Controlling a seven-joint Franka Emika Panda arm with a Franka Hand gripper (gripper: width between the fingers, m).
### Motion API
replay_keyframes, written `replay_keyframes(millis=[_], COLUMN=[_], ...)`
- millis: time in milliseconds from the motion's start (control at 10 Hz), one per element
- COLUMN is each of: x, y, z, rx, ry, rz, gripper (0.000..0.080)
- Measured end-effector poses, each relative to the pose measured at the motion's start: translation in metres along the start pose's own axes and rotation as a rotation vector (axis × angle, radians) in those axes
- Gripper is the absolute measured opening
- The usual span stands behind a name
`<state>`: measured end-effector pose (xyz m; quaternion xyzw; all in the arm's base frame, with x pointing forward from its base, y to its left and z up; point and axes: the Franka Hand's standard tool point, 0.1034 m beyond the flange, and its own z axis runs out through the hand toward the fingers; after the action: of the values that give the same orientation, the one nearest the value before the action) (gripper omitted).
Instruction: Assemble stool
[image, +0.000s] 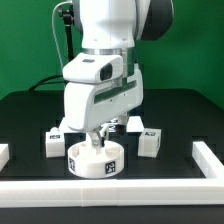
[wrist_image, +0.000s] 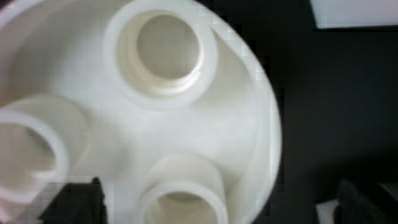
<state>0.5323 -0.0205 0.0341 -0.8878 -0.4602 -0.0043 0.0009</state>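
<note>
The stool's round white seat (image: 95, 158) lies on the black table near the front, tags on its side wall. In the wrist view the seat (wrist_image: 125, 110) fills most of the picture and shows three round sockets. My gripper (image: 97, 141) hangs just above the seat's top, fingers pointing down. In the wrist view the gripper (wrist_image: 217, 205) is open: one dark finger (wrist_image: 71, 200) stands over the seat, the other (wrist_image: 365, 200) outside its rim, with a socket between them. It holds nothing. White tagged legs lie on the exterior view's left (image: 55, 142) and right (image: 148, 141).
Another white leg (image: 134, 122) lies behind the arm. A long white rail (image: 110, 190) edges the table's front, with a side arm running back on the right (image: 205, 155). A white part (wrist_image: 356, 12) shows past the seat in the wrist view.
</note>
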Motion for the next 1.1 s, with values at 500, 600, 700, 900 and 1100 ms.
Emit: replay_keyframes(millis=[500, 600, 700, 900, 1100], x=[-0.004, -0.005, -0.005, -0.009, -0.009], y=[-0.005, -0.007, -0.009, -0.012, -0.012], z=[0.010, 0.012, 0.016, 0.023, 0.023], rx=[0.014, 0.019, 0.023, 0.036, 0.036], ry=[-0.008, -0.010, -0.012, -0.019, -0.020], rz=[0.004, 0.004, 0.004, 0.007, 0.007], gripper=[0.0650, 0.0650, 0.0650, 0.0650, 0.0638])
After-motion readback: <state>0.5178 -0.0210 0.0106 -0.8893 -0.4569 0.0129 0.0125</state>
